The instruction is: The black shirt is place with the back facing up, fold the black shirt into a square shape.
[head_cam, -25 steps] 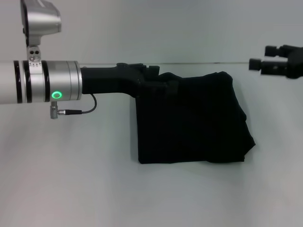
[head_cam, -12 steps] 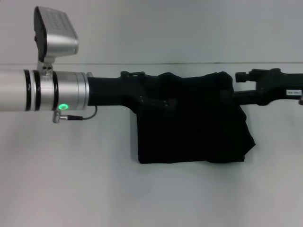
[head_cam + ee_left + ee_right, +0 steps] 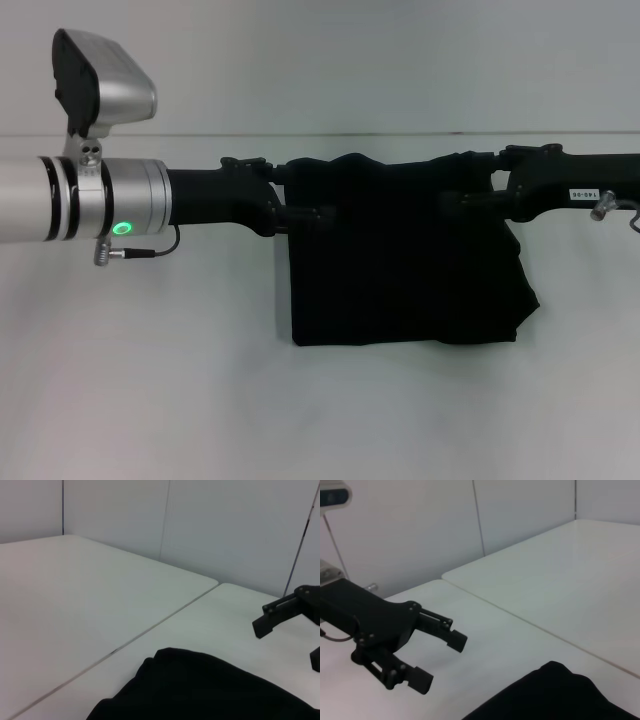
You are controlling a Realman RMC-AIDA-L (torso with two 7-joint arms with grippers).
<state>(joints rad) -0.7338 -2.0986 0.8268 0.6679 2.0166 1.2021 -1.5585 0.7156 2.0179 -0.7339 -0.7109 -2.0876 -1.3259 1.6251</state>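
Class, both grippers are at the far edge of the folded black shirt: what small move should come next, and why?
Probably lower both onto the far edge: the left gripper is open, and the black shirt lies ungripped beside the right gripper.

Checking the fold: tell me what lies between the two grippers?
In the head view, the black shirt's far edge spans between the left gripper and right gripper.

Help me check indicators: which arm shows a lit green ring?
The left arm: a green ring glows on its silver wrist section. The right arm, across the black shirt, shows no light in view.
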